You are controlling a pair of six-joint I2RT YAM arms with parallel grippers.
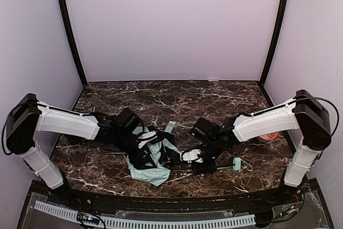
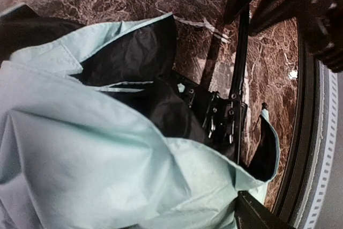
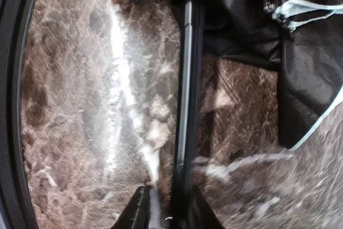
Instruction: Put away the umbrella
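Right gripper (image 3: 169,212): fingers narrowly parted astride the thin black shaft (image 3: 185,105), a gap showing on one side. Left gripper (image 1: 146,146): buried in crumpled fabric, so its spread cannot be told. The umbrella (image 1: 153,174) lies lower centre in the top view, with its mint canopy left of centre and its shaft running right to the small handle (image 1: 236,164). Surface: dark brown marble table (image 1: 177,100) with white veins. Enclosure: plain pale lilac walls (image 1: 171,25) and black corner posts (image 1: 68,30).
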